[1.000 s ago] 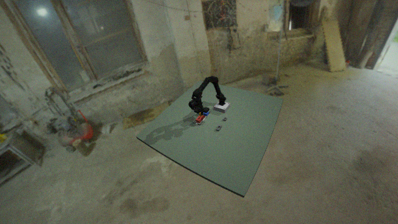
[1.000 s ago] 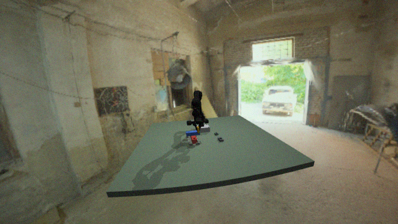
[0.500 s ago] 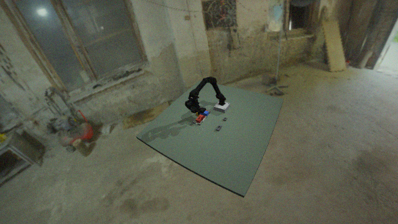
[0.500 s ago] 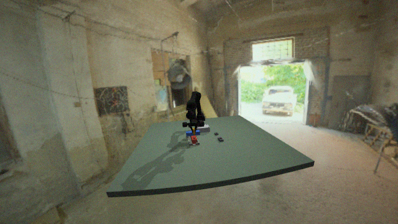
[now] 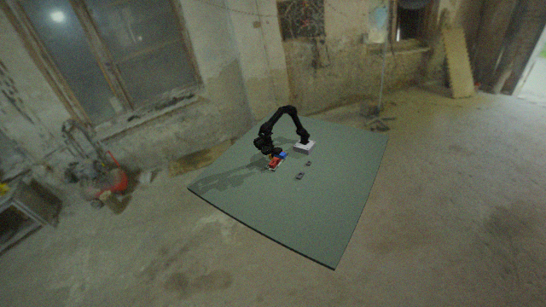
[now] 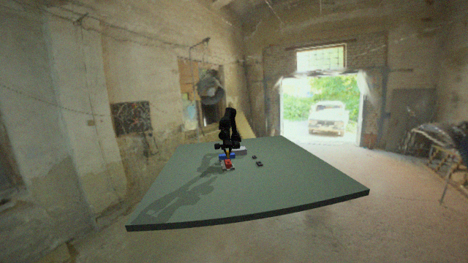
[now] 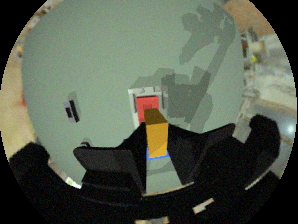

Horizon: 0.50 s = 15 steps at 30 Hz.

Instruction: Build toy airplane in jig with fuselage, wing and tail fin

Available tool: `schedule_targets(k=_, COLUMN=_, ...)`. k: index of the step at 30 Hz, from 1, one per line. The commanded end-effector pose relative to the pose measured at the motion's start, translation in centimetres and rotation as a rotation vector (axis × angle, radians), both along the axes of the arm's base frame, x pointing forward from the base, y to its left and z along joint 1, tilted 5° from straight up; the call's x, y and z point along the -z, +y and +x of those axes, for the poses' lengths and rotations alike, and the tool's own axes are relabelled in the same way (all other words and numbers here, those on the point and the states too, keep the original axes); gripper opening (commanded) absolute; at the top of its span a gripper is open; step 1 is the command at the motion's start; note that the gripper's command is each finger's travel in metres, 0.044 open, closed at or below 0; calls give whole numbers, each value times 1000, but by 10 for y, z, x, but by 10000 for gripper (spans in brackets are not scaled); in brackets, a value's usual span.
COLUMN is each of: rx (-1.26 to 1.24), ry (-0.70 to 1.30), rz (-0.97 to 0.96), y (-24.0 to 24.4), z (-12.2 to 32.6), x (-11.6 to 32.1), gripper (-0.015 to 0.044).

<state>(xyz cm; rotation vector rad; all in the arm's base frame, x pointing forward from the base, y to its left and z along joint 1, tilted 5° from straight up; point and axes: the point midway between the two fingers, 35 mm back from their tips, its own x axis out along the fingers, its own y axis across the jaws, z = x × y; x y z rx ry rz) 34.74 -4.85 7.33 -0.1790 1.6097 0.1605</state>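
Between gripper (image 5: 274, 154) (image 6: 228, 150) (image 7: 152, 124) fingers, one orange fin (image 5: 270, 157) (image 6: 228, 154) (image 7: 157, 136)

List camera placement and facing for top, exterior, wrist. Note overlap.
Top: high, off to one side, angled down at the green table; whole arm shows.
Exterior: lower, beyond the table edge opposite the arm's white base, facing arm and open doorway; arm shows nearly end-on.
Wrist: on the arm by the claw, looking past its fingers, black parts at the lower edge.
Top and exterior share the red fuselage.
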Motion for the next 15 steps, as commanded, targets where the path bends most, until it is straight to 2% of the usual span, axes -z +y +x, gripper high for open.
schedule_targets(k=1, rx=-5, ry=-1, rz=-5, y=-1, z=0, x=0, gripper=65)
schedule_targets(k=15, rx=-5, ry=-1, rz=-5, y=-2, z=1, x=12, gripper=65)
